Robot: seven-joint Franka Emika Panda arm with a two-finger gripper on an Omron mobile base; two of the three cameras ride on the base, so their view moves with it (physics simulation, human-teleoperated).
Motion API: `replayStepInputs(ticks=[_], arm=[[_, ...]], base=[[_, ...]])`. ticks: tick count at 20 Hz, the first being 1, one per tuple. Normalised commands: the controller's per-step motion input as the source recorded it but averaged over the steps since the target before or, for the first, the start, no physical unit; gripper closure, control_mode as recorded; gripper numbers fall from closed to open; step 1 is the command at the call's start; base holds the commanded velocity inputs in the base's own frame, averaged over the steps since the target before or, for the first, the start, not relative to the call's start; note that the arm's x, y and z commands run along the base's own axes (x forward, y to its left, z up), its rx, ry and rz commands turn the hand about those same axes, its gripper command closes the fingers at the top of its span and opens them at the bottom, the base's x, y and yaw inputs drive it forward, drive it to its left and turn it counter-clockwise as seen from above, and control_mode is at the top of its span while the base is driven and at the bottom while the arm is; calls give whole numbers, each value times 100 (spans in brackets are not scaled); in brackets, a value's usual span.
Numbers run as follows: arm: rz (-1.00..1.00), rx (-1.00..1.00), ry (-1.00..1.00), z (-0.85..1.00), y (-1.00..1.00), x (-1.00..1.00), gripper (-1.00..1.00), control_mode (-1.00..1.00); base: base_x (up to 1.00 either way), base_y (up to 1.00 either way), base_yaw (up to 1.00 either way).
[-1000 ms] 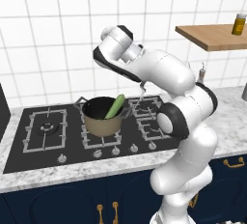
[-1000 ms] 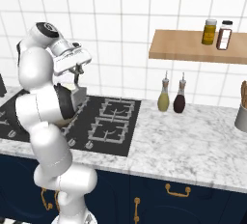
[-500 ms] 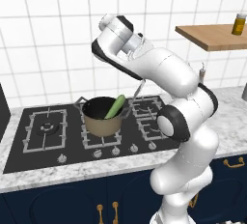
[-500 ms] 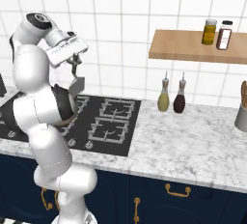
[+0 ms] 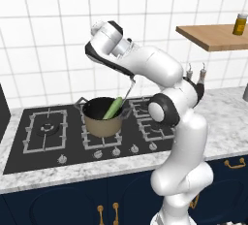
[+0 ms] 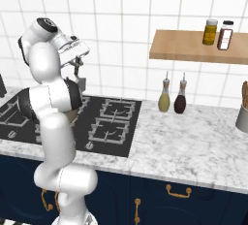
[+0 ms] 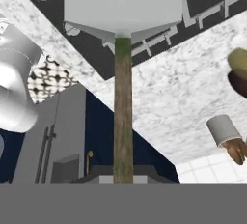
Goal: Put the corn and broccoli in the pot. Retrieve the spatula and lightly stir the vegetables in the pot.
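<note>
While our arm arches high above the pot (image 5: 101, 122), we see the tool (image 6: 77, 66) clamped on the spatula (image 7: 122, 49), blade hanging down.

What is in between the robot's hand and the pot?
The spatula. In the left base view it hangs from the hand down toward the pot, where the corn leans on the rim.

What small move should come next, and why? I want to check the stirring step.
Probably swing the spatula over the pot and lower the blade in. The gripper holds it by the handle above the stove, and the corn already leans in the pot.
</note>
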Motion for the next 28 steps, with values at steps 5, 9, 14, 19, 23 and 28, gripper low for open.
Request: replayStepInputs(ticks=[5,9,14,19,23,28], arm=[[-2,-2,-1,-27,35,11,100,-100],[-6,-1,-6,0,73,0,100,-100],[-7,-2,-11,12,24,-32,100,-100],[6,-12,-7,-12,30,-22,100,-100],[17,-8,-11,13,21,-13,100,-100],[29,0,-1,-16,6,-3,100,-100]], base=[[0,0,0],[0,0,0],[0,0,0],[0,0,0],[0,0,0],[0,0,0]])
